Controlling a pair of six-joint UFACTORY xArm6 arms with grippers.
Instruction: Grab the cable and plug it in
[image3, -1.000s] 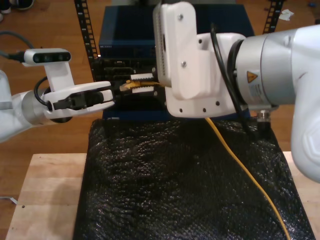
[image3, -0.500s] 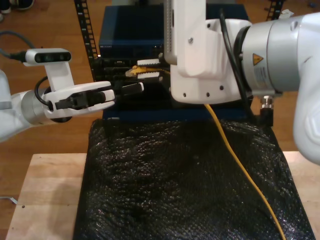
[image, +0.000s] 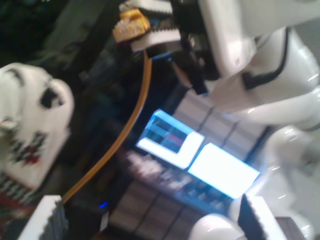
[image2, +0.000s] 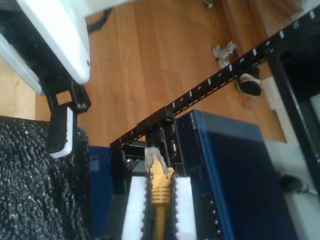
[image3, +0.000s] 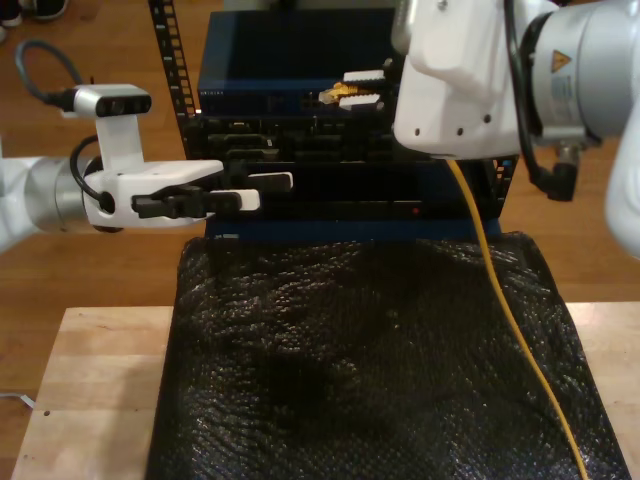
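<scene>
The yellow-orange cable runs over the black mat up into my second gripper, which is shut on it just behind the plug. The plug hangs in front of the upper face of the dark blue rack unit, a short way off it. In the second wrist view the cable sits between the white pads, and its plug tip points at the rack's black frame. My first gripper is open at the exterior view's left, level with the rack's lower front. From it I see the cable arcing up to the plug.
A black textured mat covers the wooden table. Perforated black rack rails stand beside the blue unit. Behind everything lies a wooden floor with a crumpled scrap on it. The second arm's thick white body fills the exterior view's upper right.
My second gripper has carried the plug up and toward the exterior view's right, from the rack's middle rows to its upper face. My first gripper's fingers have reached a little further right.
</scene>
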